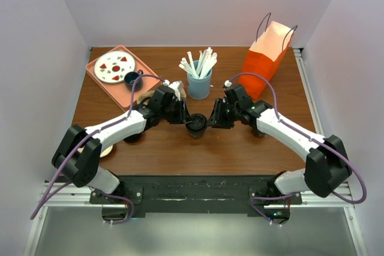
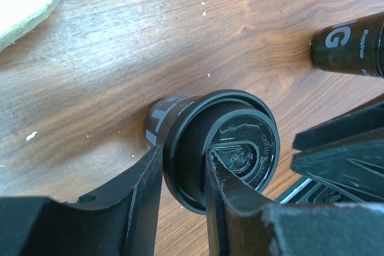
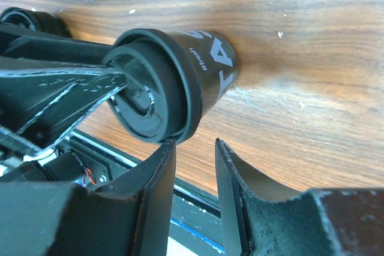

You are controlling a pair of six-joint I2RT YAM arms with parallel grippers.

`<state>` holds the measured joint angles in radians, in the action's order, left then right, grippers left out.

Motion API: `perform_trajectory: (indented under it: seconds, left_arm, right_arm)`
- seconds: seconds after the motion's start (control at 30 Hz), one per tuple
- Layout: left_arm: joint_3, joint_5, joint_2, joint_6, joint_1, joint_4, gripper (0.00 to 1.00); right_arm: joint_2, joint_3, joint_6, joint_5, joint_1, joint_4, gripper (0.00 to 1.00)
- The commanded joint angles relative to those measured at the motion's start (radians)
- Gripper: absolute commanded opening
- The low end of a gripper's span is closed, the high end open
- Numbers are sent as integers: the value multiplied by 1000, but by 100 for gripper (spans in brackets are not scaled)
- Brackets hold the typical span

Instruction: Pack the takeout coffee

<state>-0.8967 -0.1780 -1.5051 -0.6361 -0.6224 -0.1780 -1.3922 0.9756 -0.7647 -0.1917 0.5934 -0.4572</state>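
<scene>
The black takeout coffee cup [image 1: 195, 125] with white lettering stands at the table's middle, its black lid [image 2: 240, 142] on. My left gripper [image 2: 183, 157] is shut on the lid's rim, one finger outside it and one in the lid's recess. In the top view the left gripper [image 1: 186, 118] reaches in from the left. My right gripper [image 3: 195, 145] is open with nothing between its fingers. Its left finger just touches the lid's edge, beside the cup [image 3: 204, 67]. It comes in from the right in the top view [image 1: 211, 119]. The orange paper bag [image 1: 267, 58] stands upright at the back right.
A blue cup of white stirrers [image 1: 199, 82] stands just behind the coffee cup. A pink tray [image 1: 96, 82] at the back left holds a decorated plate and a small dark cup [image 1: 132, 78]. Another black lettered cylinder [image 2: 354, 43] stands near the right arm. A pale round thing [image 1: 108, 151] sits under the left arm.
</scene>
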Motion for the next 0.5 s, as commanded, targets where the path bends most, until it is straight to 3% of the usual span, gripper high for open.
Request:
perform_trajectory:
  seconds: [0.0,0.47]
  left_arm:
    - [88,120,-96,69,-11,-391,28]
    - [99,109,-113,62,-13,-385,27]
  right_arm:
    - [50,18,8,25,-1,23,37]
    - [19,-72,-54,48,-1,140,33]
